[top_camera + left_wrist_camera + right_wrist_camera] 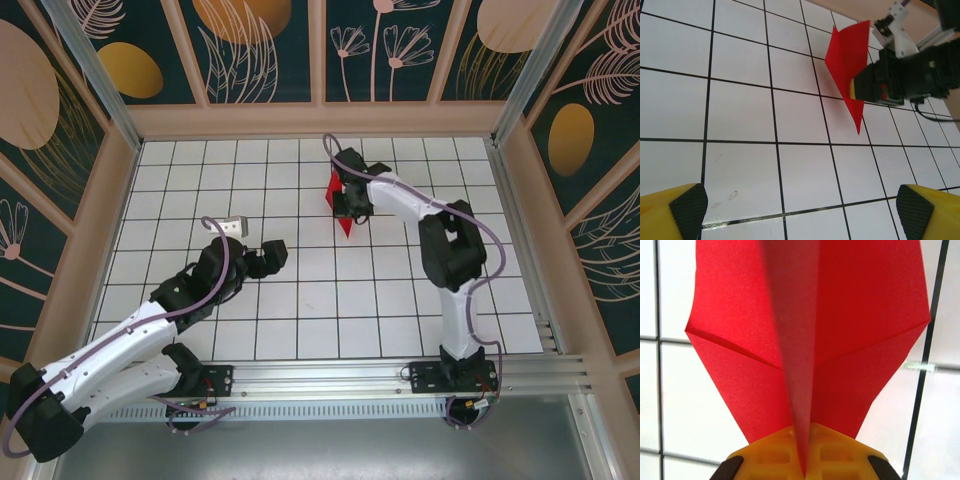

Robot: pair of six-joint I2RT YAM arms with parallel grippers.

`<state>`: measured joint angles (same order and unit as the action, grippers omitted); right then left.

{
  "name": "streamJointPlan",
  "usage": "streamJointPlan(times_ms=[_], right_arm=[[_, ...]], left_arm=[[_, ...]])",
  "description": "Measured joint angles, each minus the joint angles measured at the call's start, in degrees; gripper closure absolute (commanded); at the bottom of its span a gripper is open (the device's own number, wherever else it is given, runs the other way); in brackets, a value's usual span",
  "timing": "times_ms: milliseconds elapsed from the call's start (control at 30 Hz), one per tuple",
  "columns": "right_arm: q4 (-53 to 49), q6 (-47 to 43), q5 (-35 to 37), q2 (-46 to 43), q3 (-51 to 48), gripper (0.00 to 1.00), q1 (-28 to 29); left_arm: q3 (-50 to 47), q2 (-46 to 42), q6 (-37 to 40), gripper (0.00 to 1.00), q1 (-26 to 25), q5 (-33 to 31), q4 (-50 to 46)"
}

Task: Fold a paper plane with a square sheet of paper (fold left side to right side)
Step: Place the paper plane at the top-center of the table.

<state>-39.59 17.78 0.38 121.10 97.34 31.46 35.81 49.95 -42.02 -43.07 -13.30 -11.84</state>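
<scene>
**Figure. Right tool holding the folded plane; left tool standing by.**

The right tool (348,206) is closed on the red plane (334,190), in the far middle of the bench (300,310). In the right wrist view the centre fold runs straight down into the closed jaws of the tool (802,462). The two flaps of the plane (865,315) spread to either side, each crossed by a slanting crease. Pinching along the centre fold probably serves to keep the two halves together, so the shape does not spring open.

The left wrist view shows the plane (847,55) carried on edge rather than lying flat, with the right tool (854,90) gripping partway along it. Its narrow point hangs down toward the bench (740,100). Whether the point touches the surface cannot be told.

From above, the long axis runs roughly far to near, with the point toward the arm bases and the broad end toward the back wall.

The left tool (272,256) is fully open and holds nothing. Its fingers (687,210) are spread wide, well above the bench. It is well apart from the plane but aimed toward it, seemingly kept clear of the grip and ready to assist.
</scene>
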Motion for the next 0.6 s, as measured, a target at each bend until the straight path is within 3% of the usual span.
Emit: streamJointPlan(times_ms=[233, 600], right_arm=[[-4.94, -2.32, -3.02, 8.72, 8.81, 0.93, -2.97], [-7.37, -2.93, -4.66, 10.78, 10.73, 0.91, -4.94]], left_arm=[[-0.04, 0.02, 0.02, 0.01, 0.0, 0.79, -0.02], [-0.04, 2.21, 0.04, 0.01, 0.0, 1.29, -0.02]])
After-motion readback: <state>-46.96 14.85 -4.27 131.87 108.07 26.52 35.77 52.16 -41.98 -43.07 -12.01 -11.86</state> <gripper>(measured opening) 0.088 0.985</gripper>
